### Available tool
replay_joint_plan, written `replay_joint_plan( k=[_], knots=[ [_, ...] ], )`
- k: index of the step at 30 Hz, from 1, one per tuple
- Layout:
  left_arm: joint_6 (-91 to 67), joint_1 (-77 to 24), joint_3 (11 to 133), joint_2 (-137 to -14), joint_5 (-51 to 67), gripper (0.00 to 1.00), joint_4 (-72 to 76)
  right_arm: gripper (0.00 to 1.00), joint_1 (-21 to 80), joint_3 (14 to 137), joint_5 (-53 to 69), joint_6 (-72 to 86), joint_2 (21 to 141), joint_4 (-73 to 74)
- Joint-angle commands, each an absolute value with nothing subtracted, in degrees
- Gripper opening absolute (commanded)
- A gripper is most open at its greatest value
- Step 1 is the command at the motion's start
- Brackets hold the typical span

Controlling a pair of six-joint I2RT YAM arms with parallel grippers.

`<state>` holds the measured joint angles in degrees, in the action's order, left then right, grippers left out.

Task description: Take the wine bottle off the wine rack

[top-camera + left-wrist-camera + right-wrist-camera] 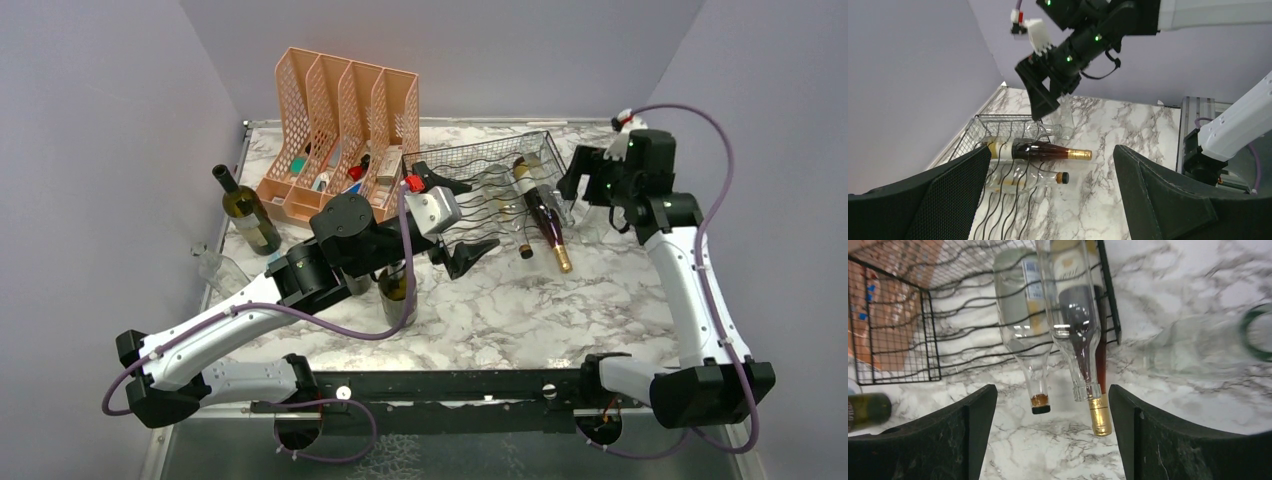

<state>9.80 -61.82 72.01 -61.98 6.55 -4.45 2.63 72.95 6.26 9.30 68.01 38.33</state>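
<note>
Grey-veined marble covers the surface (520,310), with plain lilac walls around it. On it the dark wine bottle (543,216) lies in the rightmost cradle of the wine rack (470,160), its gold-capped neck sticking out past the near rim over the marble. A clear open-mouthed bottle (1080,375) lies on top of it, and a clear bottle with a dark stopper (1020,315) rests in the next cradle to the left.

The right claw (1050,392) hangs just off the right side of the rack, beside these bottles and touching none. Its fingers are spread wide with nothing between them. In its wrist view the three necks point towards the gap, the gold cap nearest the right finger. Off the rack, just to its right, is another clear glass bottle (1198,347) – blurred in that view, apparently upright in the left wrist view.

The left claw (1052,149) is over the near left part of the rack, well left of the bottles – fully spread and holding nothing.

Further left are a peach file organiser (340,130) and an upright green bottle (250,212).
</note>
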Motion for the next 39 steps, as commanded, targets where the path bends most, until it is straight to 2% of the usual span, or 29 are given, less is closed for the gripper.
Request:
replay_joint_plan(
  k=[1,10,14,33,39],
  knots=[
    [8.3,-61.4,73.9,-62.2,7.2,0.99,-4.7,0.84,2.5,65.4,11.2,10.9,67.9,28.8],
    [8.5,-61.4,74.4,-62.4,7.1,0.99,-5.1,0.78,2.5,52.9,4.3,14.0,66.0,15.3],
    [8.7,-61.4,75.0,-62.8,7.2,0.99,-5.6,0.74,2.5,51.8,4.1,15.3,67.8,14.3],
    [10.0,-61.3,75.6,-61.7,6.9,0.99,-8.0,0.54,2.5,36.9,2.4,18.7,68.5,-8.1],
    [10.3,-61.3,75.4,-61.2,6.7,0.99,-8.5,0.55,2.4,35.9,2.0,18.1,68.5,-10.5]
  ],
)
